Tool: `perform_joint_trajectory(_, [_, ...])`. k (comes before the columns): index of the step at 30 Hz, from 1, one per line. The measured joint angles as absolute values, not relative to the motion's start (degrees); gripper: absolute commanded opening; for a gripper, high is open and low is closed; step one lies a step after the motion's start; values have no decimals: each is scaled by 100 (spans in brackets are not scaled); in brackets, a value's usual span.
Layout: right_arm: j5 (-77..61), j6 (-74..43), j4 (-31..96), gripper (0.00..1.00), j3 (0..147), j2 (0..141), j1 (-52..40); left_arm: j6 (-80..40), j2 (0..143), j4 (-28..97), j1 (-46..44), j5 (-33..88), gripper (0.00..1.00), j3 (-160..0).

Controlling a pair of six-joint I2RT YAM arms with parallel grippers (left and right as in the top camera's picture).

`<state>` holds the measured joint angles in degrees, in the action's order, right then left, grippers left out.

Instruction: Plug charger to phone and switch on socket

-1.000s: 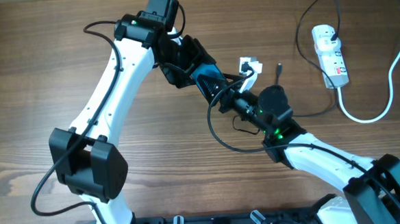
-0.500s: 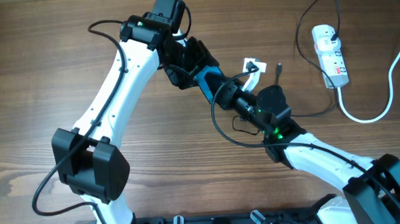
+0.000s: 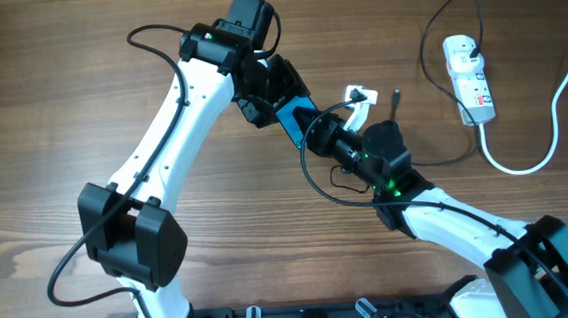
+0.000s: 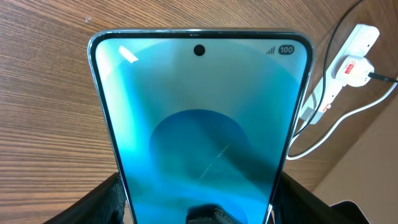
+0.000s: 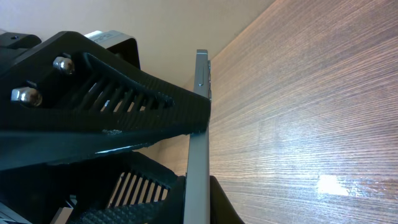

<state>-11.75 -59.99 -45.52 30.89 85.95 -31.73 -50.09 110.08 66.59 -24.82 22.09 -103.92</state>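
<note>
Wooden table [image 3: 45, 55], socket [image 3: 468, 79] lying on it. Now the left gripper [image 3: 279, 101] pinches the phone [image 4: 199, 124] well short of the socket, the right gripper [image 3: 317, 130] clamped on it too. Both have kept it almost still, the charger [image 3: 396, 97] tip not yet plugged.

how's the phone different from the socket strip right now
The phone is held off the table in the left pincer; the socket lies flat on the table. The phone shows bright cyan; the socket is white with red markings. The socket has a plug in it; none shows on the phone. Both are flat, elongated rectangles.
</note>
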Motion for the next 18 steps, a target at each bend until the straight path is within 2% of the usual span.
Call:
perform_joint_trajectory(8, [-1175,-6479,-4683,4,3079,8632,-3153,-5015,11004,6613,-2480,2189,66,-10405])
perform_joint_trajectory(10, [-1234,-6866,-4731,4,3079,8643,-3107,-5035,11004,6567,-2440,2235,85,-10412])
perform_joint_trajectory(11, [-1450,-7382,-4814,4,3079,8641,-3041,-5043,11002,6549,-2405,2279,100,-10412])
perform_joint_trajectory(15, [-2196,-8648,-4425,4,3092,8641,-2674,-4681,10645,6628,-1966,2043,100,-10409])
perform_joint_trajectory(18, [-3046,-9797,-4329,4,3092,8641,-2405,-4480,9738,7017,-1522,1472,100,-10425])
